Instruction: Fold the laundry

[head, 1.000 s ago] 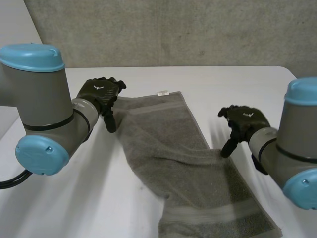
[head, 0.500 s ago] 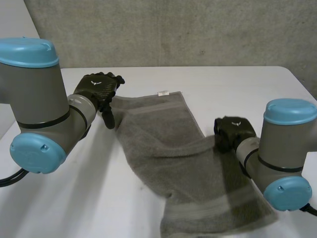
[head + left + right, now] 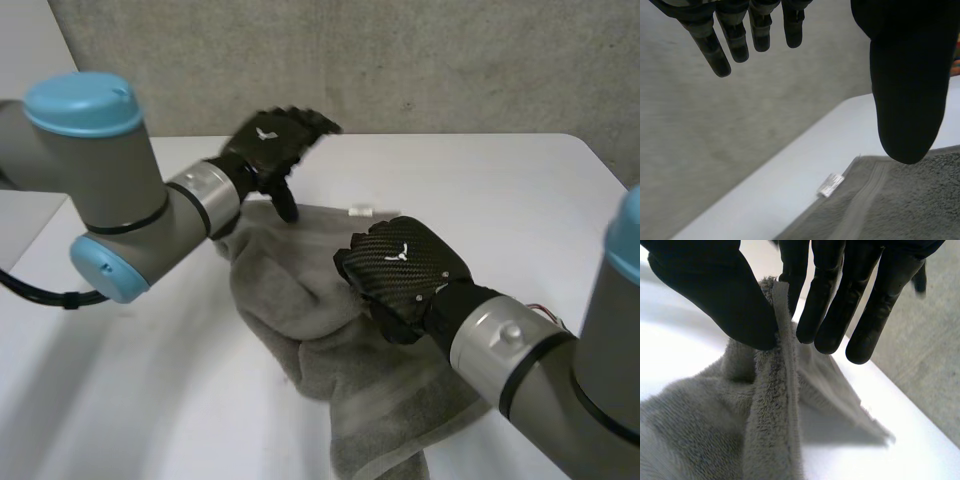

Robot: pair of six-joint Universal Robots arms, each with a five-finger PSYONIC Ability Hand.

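While the right hand (image 3: 402, 276) pinches the towel (image 3: 290, 295) by an edge against its thumb, the left hand (image 3: 272, 142) hovers open, empty, above the far corner. Towel lies bunched on the tabletop (image 3: 500, 190); no fold complete.

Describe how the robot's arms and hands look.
The left arm and right arm are thick grey tubes with rounded light-blue caps and a silvery wrist band. The left hand and right hand are black with a woven carbon-fibre sheen, a small white emblem on the back, and segmented black fingers.
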